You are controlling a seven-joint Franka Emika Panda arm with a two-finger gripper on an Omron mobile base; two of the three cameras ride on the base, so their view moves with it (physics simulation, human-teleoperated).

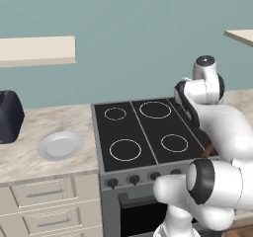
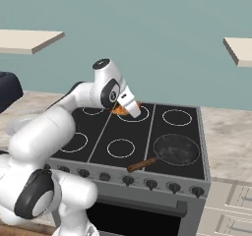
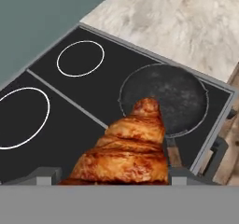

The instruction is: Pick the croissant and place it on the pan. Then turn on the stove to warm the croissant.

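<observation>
**Kitchen range, croissant in transit**

Gripper [image 2: 129, 108]: raised above the middle far burner of the stove [image 2: 147, 146], its two fingers clasped on the croissant [image 3: 125, 150]. From the hand view the pastry sits between the finger tips, golden-brown and ridged, its pointed end toward the pan [image 3: 163, 99]. From the right base view a sliver of orange shows beside the white hand, clear of the glass.

Pan: round, dark, mottled; on the near right burner; nothing in it. Brown wooden handle [image 2: 142, 164] angles toward the front edge and the knob row.

Stove: black glass top with white burner rings, grey body, dark knobs [image 2: 150, 184] along the front, oven door below.

Plate [image 1: 60, 145]: light grey, flat, bare; on the counter left of the stove.

Counter [image 1: 29, 152]: pale mottled stone on both sides of the range, beige drawers with bar handles beneath.

Dark appliance [image 1: 9, 116]: navy, rounded, at the far left of the counter by the wall.

Room: teal wall behind; pale floating shelves [image 1: 37, 51] left and right; dark hood strip along the top edge above the range.
</observation>
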